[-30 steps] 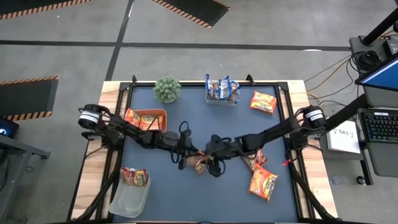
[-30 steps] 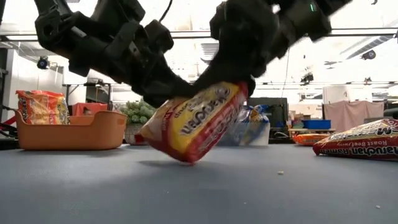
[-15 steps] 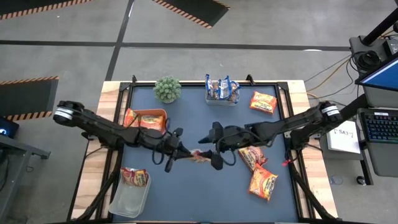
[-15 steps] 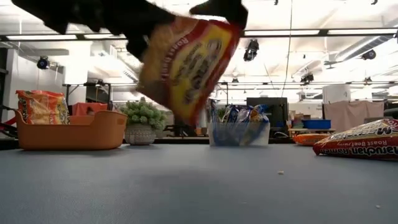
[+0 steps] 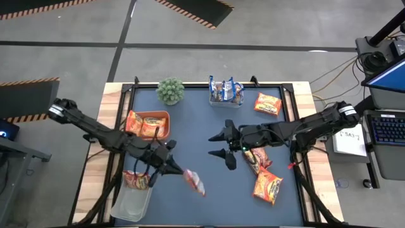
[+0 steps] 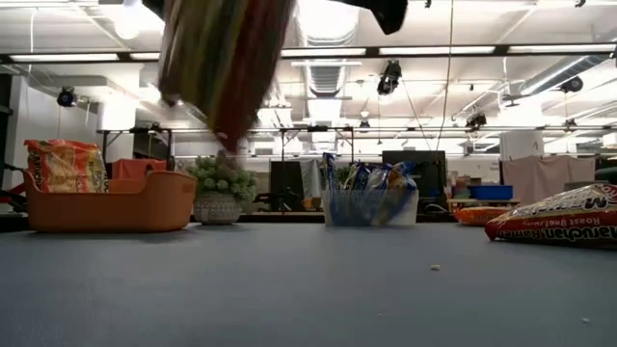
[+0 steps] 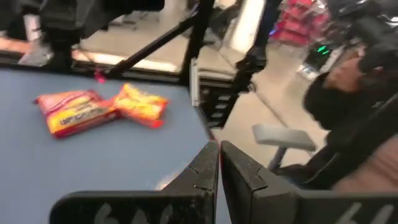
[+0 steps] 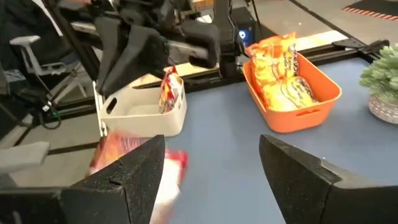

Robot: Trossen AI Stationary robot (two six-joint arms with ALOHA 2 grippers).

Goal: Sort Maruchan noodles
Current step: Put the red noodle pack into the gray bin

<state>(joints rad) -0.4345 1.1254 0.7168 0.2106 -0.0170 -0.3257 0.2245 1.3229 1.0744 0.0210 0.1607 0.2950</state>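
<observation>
The left gripper (image 5: 169, 168) is pinched shut on one corner of a dark red noodle packet (image 5: 195, 182), which hangs clear of the table and trails away from the fingertips toward the table's middle; in the low view it shows only as a blurred slab high up (image 6: 224, 67). Just behind that gripper, on its arm's side, sits the clear tub (image 5: 131, 202) with one red packet (image 5: 136, 180) leaning inside its far end, so the carried packet looks bound for that tub — a judgement, not something shown. The right gripper (image 5: 221, 145) hangs over the middle of the table with its fingers spread and nothing between them, well apart from the left one. Beyond the left arm, the orange tray (image 5: 166, 115) already holds two orange-yellow packets (image 5: 143, 123), and the clear bin at the table's far edge (image 5: 226, 101) holds several blue-and-yellow ones (image 5: 226, 90). Sorting looks roughly half done: three containers each have their colour started. Left loose on the mat are three packets on the right arm's side — one orange-yellow packet (image 5: 267, 104) near the far bin, one just beneath the right forearm (image 5: 257, 161), and another (image 5: 267, 187) nearer the front edge — plus the one in the air.
</observation>
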